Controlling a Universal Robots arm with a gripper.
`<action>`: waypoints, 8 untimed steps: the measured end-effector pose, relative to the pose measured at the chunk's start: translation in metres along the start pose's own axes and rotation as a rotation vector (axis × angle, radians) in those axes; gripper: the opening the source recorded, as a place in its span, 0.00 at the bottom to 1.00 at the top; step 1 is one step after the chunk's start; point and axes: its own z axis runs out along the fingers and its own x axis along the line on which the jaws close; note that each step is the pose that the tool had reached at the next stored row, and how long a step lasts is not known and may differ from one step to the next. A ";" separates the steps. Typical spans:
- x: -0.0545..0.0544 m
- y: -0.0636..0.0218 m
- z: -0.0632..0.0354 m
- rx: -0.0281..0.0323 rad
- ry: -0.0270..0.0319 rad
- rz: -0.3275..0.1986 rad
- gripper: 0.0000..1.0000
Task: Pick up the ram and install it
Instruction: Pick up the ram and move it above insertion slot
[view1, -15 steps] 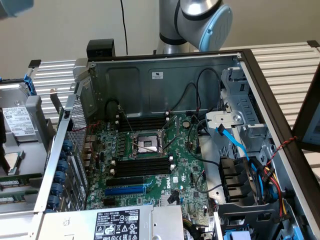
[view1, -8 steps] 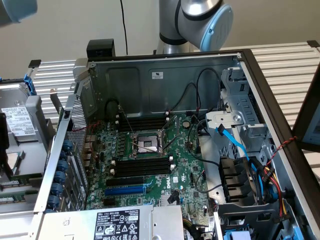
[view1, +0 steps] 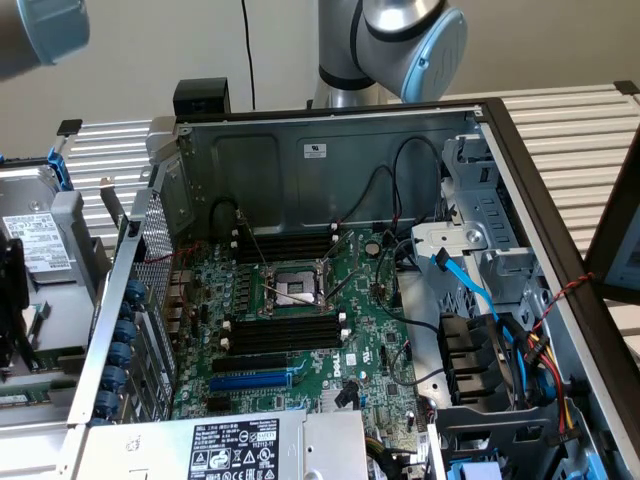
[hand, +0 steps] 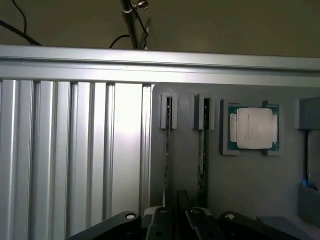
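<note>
poised at ram (hand: 166, 145) by grey tray's (hand: 240, 200) edge; pincer (hand: 176, 197) grip: cannot tell; off-centre squeeze risks tilting, jamming it.

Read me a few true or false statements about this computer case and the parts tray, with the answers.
1. The computer case lies open with its motherboard exposed. True.
2. A stick is seated in the black memory slots. False: they look empty.
3. Two ram sticks stand on edge in the grey tray. True.
4. The tray's processor holder is vacant. False: a processor sits in it.
</note>
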 end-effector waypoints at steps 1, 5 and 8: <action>0.000 -0.0001 0.0016 -0.0001 0.0004 0.000 0.18; 0.000 -0.0002 0.0076 -0.0002 0.0013 0.000 0.18; 0.001 -0.0001 0.0091 -0.0016 0.0014 0.000 0.18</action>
